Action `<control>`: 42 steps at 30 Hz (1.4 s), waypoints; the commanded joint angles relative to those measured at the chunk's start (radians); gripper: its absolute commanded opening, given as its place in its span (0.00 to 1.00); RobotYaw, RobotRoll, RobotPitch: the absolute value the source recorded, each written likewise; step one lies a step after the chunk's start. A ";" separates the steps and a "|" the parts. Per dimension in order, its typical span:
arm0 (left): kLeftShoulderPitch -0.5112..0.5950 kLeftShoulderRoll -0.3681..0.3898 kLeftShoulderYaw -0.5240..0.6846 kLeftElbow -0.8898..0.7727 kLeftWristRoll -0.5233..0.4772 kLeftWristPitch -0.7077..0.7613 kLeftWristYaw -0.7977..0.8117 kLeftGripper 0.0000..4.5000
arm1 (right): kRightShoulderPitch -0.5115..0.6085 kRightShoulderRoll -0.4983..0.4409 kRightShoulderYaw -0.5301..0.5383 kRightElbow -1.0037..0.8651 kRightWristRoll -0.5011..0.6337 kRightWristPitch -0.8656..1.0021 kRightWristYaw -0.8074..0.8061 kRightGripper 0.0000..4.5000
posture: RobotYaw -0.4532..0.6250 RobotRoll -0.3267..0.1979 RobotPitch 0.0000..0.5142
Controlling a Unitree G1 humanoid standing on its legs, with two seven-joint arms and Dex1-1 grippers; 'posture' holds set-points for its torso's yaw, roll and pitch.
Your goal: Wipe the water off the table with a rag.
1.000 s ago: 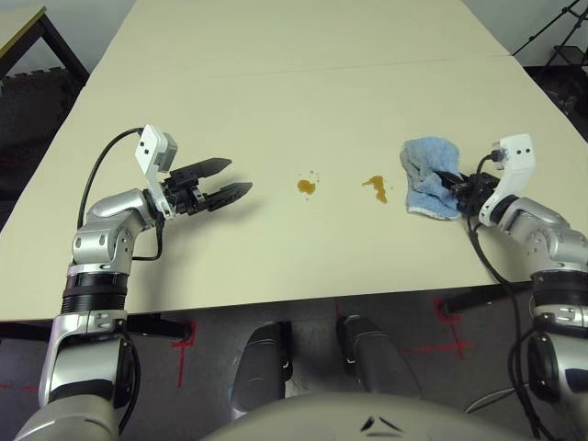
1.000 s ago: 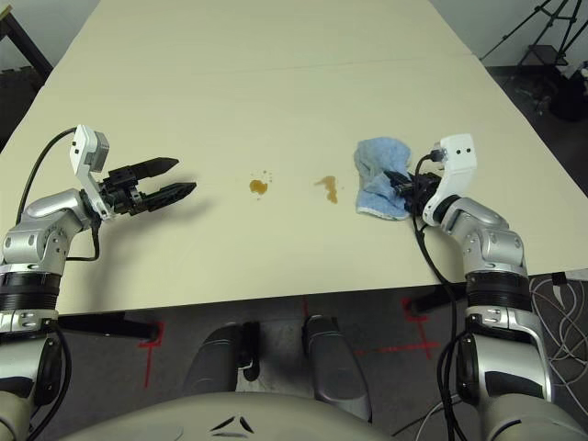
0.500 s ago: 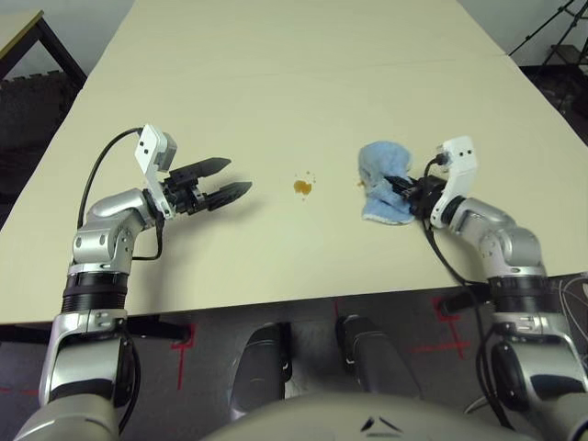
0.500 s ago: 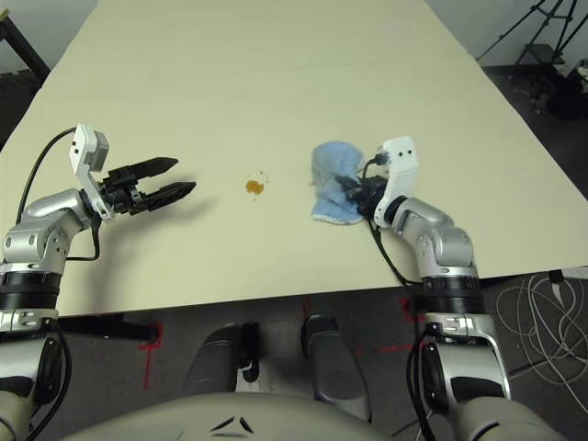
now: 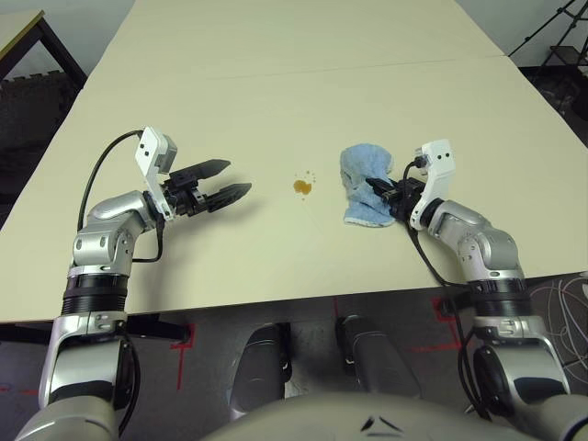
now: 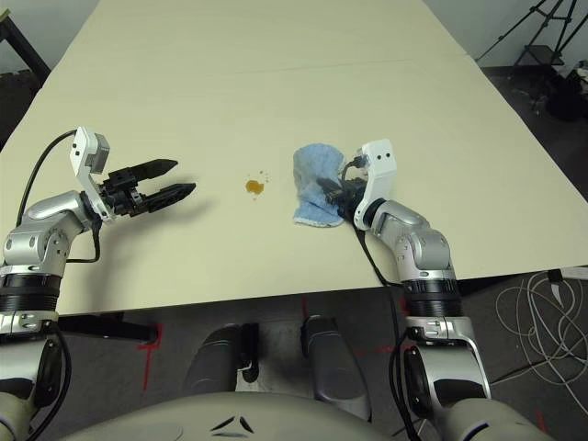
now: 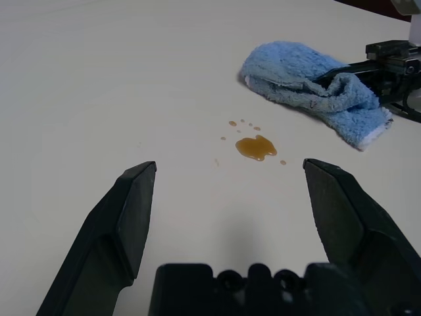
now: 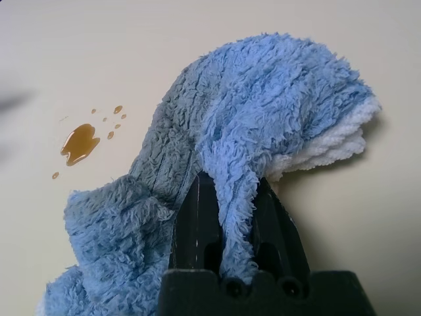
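The light-blue rag (image 5: 365,182) lies bunched on the cream table (image 5: 276,101), a little right of centre. My right gripper (image 5: 386,191) is shut on the rag, a fold of cloth pinched between its black fingers (image 8: 197,217). One amber blotch of water (image 5: 302,186) with tiny specks sits just left of the rag, also seen as water (image 7: 256,147) and water (image 8: 80,143). My left gripper (image 5: 237,180) hovers open over the table's left part, pointing toward the blotch, its fingers (image 7: 125,210) wide apart and holding nothing.
A thin seam (image 5: 303,71) crosses the tabletop farther back. A dark-legged smaller table (image 5: 23,28) stands at the far left. A tripod (image 5: 551,37) stands on the floor at the far right, and cables (image 6: 542,294) lie beside the table's right edge.
My right gripper has dragged the rag leftward across the table, over the right-hand blotch, which no longer shows. The left arm has stayed still.
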 commanded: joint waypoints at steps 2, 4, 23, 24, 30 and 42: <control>0.011 -0.004 -0.008 -0.004 0.007 0.005 0.000 1.00 | -0.026 -0.025 -0.024 0.082 -0.023 -0.032 -0.036 0.04 | 0.32 0.62 0.28; 0.009 -0.004 -0.009 -0.001 0.008 0.004 0.000 1.00 | -0.043 -0.035 -0.034 0.105 -0.025 -0.053 -0.048 0.04 | 0.32 0.62 0.28; 0.014 0.003 -0.003 0.000 0.008 0.003 -0.003 1.00 | -0.194 -0.091 -0.126 0.274 0.004 -0.150 -0.112 0.04 | 0.33 0.62 0.27; 0.015 0.006 -0.002 0.001 0.008 0.003 -0.005 1.00 | -0.187 -0.071 -0.122 0.253 0.015 -0.132 -0.117 0.04 | 0.33 0.62 0.27; 0.031 0.033 -0.004 0.003 0.019 -0.011 -0.028 1.00 | -0.127 0.043 -0.086 0.122 0.047 -0.030 -0.152 0.04 | 0.33 0.62 0.27; 0.060 0.056 0.003 -0.029 -0.002 0.004 -0.058 1.00 | -0.066 0.199 0.022 0.015 0.049 0.085 -0.169 0.04 | 0.35 0.62 0.28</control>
